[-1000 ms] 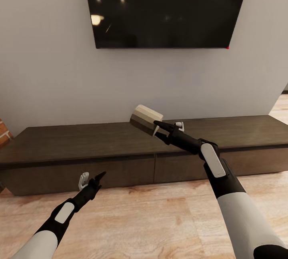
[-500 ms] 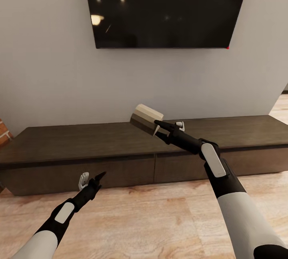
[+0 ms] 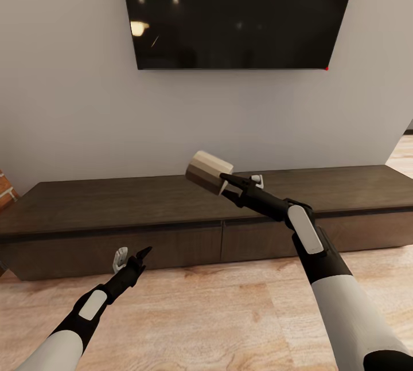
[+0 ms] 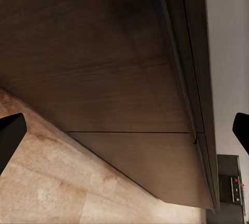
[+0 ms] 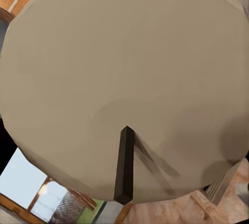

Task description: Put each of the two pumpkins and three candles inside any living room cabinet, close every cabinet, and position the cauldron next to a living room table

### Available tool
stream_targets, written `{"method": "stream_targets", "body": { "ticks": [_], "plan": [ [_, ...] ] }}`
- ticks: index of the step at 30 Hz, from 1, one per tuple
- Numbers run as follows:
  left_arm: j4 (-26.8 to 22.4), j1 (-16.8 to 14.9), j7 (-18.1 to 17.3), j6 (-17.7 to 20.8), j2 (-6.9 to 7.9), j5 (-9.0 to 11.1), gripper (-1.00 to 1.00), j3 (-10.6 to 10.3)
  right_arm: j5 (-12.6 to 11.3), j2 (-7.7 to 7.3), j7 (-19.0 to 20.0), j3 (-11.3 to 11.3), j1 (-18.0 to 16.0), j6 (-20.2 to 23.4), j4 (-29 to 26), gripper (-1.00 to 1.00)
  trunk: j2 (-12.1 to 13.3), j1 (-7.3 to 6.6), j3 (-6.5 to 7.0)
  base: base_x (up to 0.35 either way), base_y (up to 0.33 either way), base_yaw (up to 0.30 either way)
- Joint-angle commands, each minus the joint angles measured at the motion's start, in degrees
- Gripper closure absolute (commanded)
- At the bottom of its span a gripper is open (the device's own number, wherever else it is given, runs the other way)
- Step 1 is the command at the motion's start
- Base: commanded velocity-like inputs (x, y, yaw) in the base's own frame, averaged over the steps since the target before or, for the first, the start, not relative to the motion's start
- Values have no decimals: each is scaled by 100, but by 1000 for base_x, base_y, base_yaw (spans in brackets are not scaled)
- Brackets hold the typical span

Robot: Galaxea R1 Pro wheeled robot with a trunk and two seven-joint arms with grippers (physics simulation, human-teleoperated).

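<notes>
One candle: a stubby grey-brown candle point(image 3: 209, 172) with a pale top, tilted, raised above the cabinet's top; its pale end and dark wick point(image 5: 124, 164) face the right wrist camera.
Writing: none readable anywhere.
Right claw point(image 3: 225, 183): pinching the candle.
Left claw point(image 3: 132, 256): spread, holding nothing, low before the left drawer front; its dark fingertips point(image 4: 11, 133) sit wide apart in the left wrist view.
Cabinet point(image 3: 172, 216): long, low, dark brown, both drawer fronts flush.
Floor point(image 3: 218, 313): pale wood planks.
Wall point(image 3: 74, 107): plain grey-white, carrying a black television point(image 3: 238, 10) with ceiling-light reflections.
Far left: a sliver of red brick point(image 3: 4, 187).
</notes>
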Motion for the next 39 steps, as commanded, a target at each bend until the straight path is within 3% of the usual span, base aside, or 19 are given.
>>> {"method": "stream_targets", "body": {
  "ticks": [1, 25, 35, 39],
  "plan": [
    [3, -4, -13, 50, -1, 32, -100, 22, 1, -6, 23, 3, -4, 15, 2, 100, -2, -1, -5, 0, 0, 0],
    [5, -4, -16, 50, 0, 32, -100, 14, 0, -1, 38, 25, -4, -56, 39, 100, -2, -1, -5, 49, -44, 1],
    [5, -4, -36, 51, -1, 34, -100, 14, 9, -2, 44, 25, -4, -57, 55, 100, -2, -1, -5, 7, -7, 105],
    [5, -4, -211, 58, 0, 41, -100, 21, 6, -2, 45, 27, -4, -57, 56, 100, -2, -1, -5, 0, 0, 9]
  ]
}}
